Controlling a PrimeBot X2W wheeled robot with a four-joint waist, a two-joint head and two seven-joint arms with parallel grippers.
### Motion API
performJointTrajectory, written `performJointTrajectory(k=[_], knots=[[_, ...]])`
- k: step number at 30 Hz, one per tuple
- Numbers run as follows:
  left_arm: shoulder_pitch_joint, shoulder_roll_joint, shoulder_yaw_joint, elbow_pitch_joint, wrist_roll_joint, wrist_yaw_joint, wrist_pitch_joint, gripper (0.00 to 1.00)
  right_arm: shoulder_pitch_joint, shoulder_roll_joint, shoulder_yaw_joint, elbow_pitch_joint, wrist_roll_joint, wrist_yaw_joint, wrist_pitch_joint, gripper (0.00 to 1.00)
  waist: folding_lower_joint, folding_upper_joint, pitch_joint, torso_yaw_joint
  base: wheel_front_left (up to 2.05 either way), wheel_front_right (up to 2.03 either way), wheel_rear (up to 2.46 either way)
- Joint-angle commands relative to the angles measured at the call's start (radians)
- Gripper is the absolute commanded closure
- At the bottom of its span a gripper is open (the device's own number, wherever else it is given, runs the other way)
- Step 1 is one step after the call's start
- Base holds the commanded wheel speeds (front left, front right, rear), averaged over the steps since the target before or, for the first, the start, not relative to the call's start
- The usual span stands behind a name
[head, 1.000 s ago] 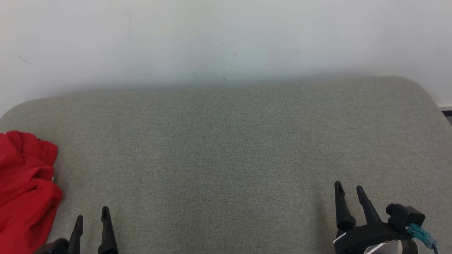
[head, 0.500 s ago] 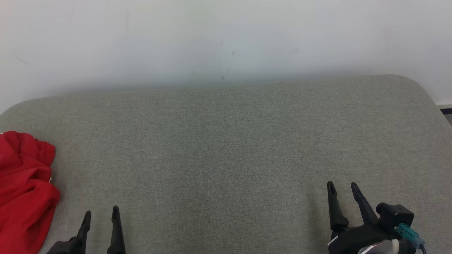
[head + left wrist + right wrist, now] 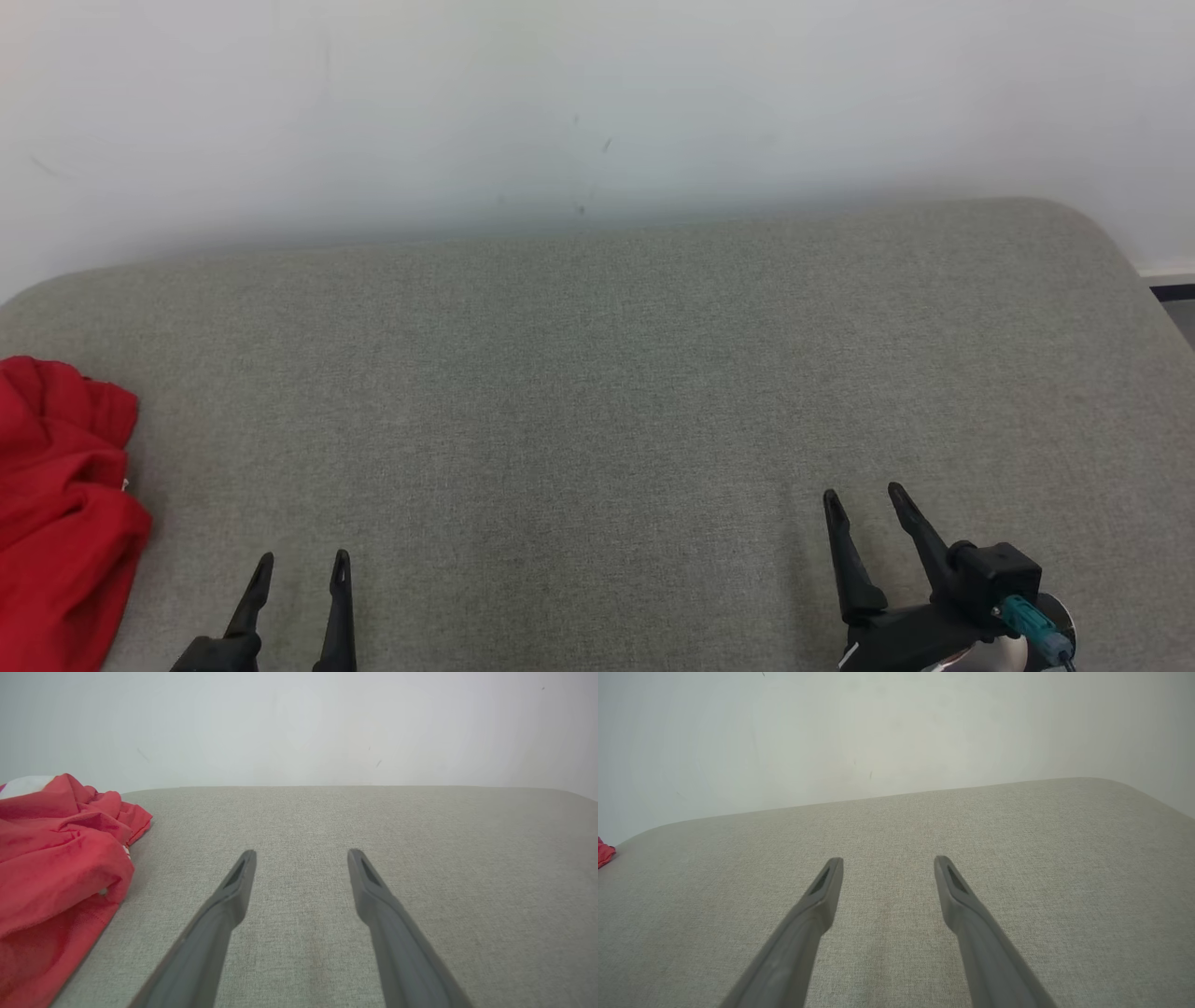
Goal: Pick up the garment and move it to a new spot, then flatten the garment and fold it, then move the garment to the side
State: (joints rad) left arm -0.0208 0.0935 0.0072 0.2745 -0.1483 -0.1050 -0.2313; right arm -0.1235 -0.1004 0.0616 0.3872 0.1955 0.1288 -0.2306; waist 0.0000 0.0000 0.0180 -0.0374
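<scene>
The red garment (image 3: pixel 61 504) lay crumpled in a heap at the far left edge of the grey padded surface (image 3: pixel 597 373), partly cut off by the head view. The left gripper (image 3: pixel 303 557) sat near its right side without touching it, and the right gripper (image 3: pixel 864 493) was well apart on the other side; both had their fingers spread wide with nothing between them. The pick-up looked not yet begun. Because the cloth was bunched in loose folds, a pinch on the nearest ridge would likely have caught only one layer, leaving the rest to trail or slip free. Coming in too low risked the fingertips digging into the soft covering. How far the heap hung over the edge could not be told, so a careless reach might have pushed it off
</scene>
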Motion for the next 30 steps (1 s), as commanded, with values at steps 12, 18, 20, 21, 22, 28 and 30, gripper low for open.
performJointTrajectory(k=[12, 18, 20, 21, 22, 28, 30], knots=[[0.02, -0.003, 0.005, 0.008, 0.1, 0.006, -0.029, 0.0, -0.008, -0.008, 0.01, 0.022, -0.099, 0.003, -0.029, 0.0, 0.0, 0.0, -0.013, -0.012, 0.0, 0.0, 0.0], [0.021, -0.009, 0.017, 0.008, 0.121, 0.005, -0.035, 0.0, -0.011, -0.005, -0.001, 0.03, -0.133, 0.003, -0.036, 0.0, 0.0, 0.0, -0.015, -0.016, 0.0, 0.0, 0.0], [0.021, -0.011, 0.02, 0.007, 0.119, 0.003, -0.035, 0.0, -0.011, -0.004, -0.003, 0.031, -0.134, 0.003, -0.036, 0.0, 0.0, 0.0, -0.013, -0.014, 0.0, 0.0, 0.0], [0.021, -0.012, 0.021, 0.007, 0.119, 0.003, -0.035, 0.0, -0.01, -0.004, -0.002, 0.031, -0.133, 0.003, -0.036, 0.0, 0.0, 0.0, -0.012, -0.012, 0.0, 0.0, 0.0], [0.021, -0.013, 0.022, 0.008, 0.118, 0.002, -0.035, 0.0, -0.009, -0.003, -0.002, 0.031, -0.13, 0.003, -0.036, 0.0, 0.0, 0.0, -0.011, -0.008, 0.0, 0.0, 0.0], [0.017, -0.02, 0.044, 0.019, 0.105, 0.007, -0.035, 0.0, -0.006, -0.009, 0.012, 0.014, -0.126, 0.003, -0.034, 0.0, 0.0, 0.0, -0.003, 0.045, 0.0, 0.0, 0.0], [0.014, -0.021, 0.051, 0.021, 0.106, 0.009, -0.035, 0.0, -0.004, -0.005, 0.017, 0.008, -0.127, 0.003, -0.034, 0.0, 0.0, 0.0, -0.002, 0.078, 0.0, 0.0, 0.0]])
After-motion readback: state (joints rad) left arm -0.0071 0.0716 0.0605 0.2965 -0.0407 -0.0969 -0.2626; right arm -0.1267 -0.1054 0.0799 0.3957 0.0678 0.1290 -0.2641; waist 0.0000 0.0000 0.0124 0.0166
